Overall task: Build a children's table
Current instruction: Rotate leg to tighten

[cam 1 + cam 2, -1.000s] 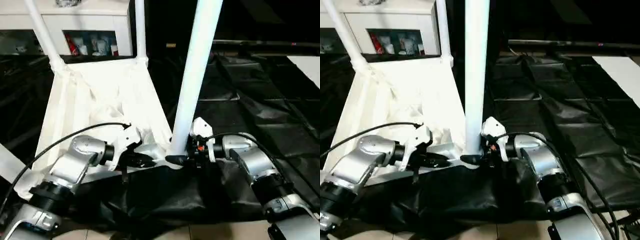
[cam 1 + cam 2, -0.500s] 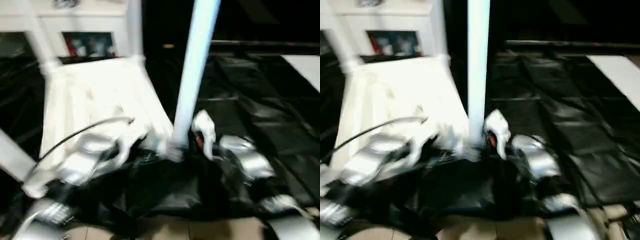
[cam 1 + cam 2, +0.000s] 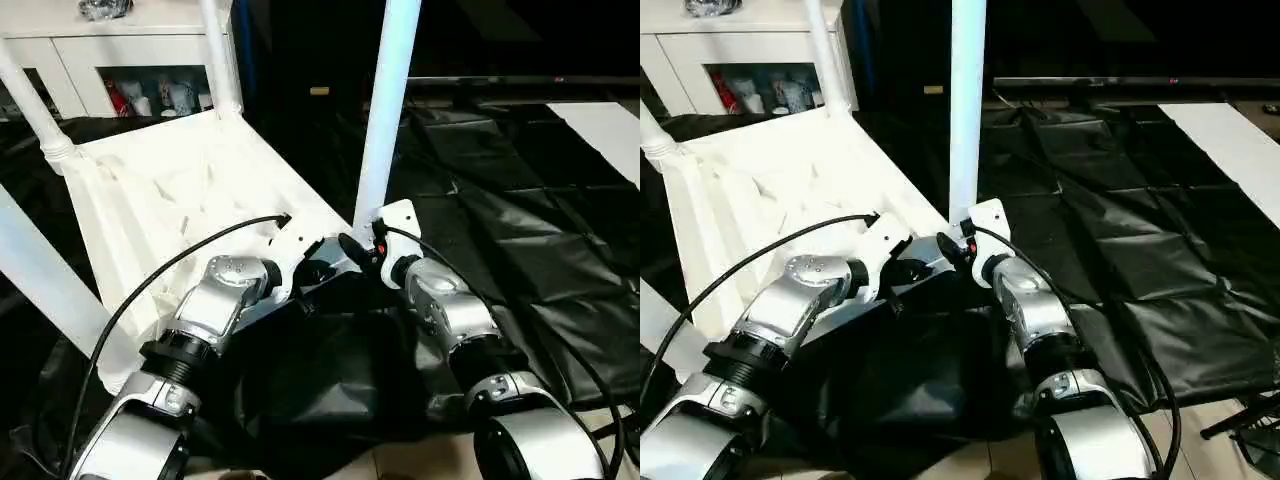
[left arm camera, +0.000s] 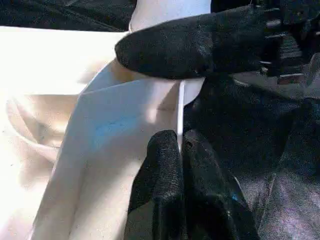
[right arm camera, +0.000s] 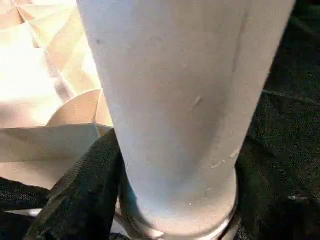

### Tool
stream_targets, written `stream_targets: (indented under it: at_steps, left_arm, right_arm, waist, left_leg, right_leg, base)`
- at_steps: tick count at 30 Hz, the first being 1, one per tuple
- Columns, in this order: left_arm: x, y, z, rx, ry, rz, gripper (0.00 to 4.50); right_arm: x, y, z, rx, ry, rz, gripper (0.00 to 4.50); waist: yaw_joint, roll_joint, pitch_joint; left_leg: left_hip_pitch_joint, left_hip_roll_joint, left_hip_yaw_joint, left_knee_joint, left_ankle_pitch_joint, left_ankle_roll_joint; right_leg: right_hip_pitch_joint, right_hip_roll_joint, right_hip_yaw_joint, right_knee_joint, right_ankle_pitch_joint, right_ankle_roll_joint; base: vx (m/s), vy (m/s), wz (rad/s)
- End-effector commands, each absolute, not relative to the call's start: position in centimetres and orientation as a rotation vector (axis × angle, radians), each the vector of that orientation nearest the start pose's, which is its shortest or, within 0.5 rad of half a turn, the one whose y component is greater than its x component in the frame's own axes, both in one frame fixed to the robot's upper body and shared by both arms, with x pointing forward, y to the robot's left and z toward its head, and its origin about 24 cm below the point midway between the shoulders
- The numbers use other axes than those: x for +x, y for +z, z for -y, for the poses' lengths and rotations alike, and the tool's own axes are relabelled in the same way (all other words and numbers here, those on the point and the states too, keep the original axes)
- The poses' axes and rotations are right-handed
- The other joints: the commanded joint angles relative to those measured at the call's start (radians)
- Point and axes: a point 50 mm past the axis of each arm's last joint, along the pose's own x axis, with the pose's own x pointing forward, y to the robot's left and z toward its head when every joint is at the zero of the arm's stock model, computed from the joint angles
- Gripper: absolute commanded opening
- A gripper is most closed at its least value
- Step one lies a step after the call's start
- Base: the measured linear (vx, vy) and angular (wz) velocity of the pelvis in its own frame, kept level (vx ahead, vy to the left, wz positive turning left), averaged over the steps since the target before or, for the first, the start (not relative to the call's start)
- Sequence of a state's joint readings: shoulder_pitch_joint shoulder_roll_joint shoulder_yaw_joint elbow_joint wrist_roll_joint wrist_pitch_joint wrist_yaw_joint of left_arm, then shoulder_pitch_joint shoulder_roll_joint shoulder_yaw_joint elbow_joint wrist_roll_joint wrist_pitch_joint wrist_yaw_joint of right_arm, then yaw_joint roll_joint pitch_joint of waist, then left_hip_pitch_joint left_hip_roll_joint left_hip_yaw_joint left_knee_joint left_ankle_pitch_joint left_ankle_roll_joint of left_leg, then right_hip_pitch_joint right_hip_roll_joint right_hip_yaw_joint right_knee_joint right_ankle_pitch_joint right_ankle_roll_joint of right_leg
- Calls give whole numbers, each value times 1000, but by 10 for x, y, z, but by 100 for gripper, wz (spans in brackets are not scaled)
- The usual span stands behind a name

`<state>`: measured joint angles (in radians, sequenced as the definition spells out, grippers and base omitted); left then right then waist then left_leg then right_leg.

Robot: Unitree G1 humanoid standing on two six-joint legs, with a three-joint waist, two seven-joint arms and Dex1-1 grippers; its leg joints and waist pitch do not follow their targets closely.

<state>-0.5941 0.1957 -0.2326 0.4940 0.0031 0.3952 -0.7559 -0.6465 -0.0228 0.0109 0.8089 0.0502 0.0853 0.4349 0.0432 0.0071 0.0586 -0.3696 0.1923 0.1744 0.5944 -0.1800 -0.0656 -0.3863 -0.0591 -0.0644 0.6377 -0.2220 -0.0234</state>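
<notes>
Tabletop [image 3: 150, 200], white plastic, rectangular, ribbed underside facing up, is lying upside down on black plastic sheeting [image 3: 520, 230] spread over the floor. Four long white tapered tube legs are standing up out of its round corner sockets: far-left leg [image 3: 30, 100], far-right leg [image 3: 218, 60], near-left leg [image 3: 50, 290], near-right leg [image 3: 385, 110].

Left pincer [image 4: 180, 150] is sitting at the near-right corner with its two black fingers pressed together, closed; in the left wrist view a thin white edge of the tabletop is running right at the fingertips, can't tell if it's pinched between them.

Right pincer [image 3: 352, 246] is sitting at the base of the near-right leg, black fingers spread around the tube just above the socket; the right wrist view is showing one finger [image 5: 75, 200] on each side of the leg's bottom end.

White cabinet with glass doors [image 3: 100, 50] is standing behind the tabletop's far edge. Both silver forearms are reaching in from the near side.
</notes>
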Motion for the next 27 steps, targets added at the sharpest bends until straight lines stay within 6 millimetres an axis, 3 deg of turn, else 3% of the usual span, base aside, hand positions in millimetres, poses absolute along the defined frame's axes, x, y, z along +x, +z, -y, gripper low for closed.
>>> stream_targets:
  at_steps: [1,10,15,20,27]
  left_arm:
    - [328,74,-70,202,-1051,-290,0]
    - [313,72,-90,216,-1216,-302,0]
    - [300,74,-109,232,-1347,-337,0]
    - [294,73,-118,243,-1388,-369,0]
    - [284,72,-129,232,-1450,-417,0]
  right_arm:
    - [332,31,45,50,826,-312,358]
    - [327,39,70,-74,1054,-279,375]
    - [319,47,92,-139,1255,-294,375]
    - [315,48,100,-159,1315,-304,375]
    - [309,49,103,-123,1366,-313,314]
  waist:
    - [6,-5,-66]
    - [6,-5,-63]
    - [28,-1,-65]
    - [42,-3,-66]
    - [45,-1,-67]
  left_leg:
    - [4,39,-13,-65,-142,50]
    - [7,42,-11,-66,-155,61]
    - [12,48,-9,-64,-136,78]
    - [10,47,-9,-66,-130,67]
    - [9,47,-9,-65,-115,73]
  right_leg:
    - [51,-86,55,-84,-86,-227]
    - [48,-87,55,-87,-110,-240]
    - [43,-85,55,-80,-64,-248]
    - [45,-86,54,-76,-54,-246]
    - [45,-84,52,-74,-31,-249]
  base:
    - [0,0,0]
    - [0,0,0]
    - [0,0,0]
    - [0,0,0]
    - [0,0,0]
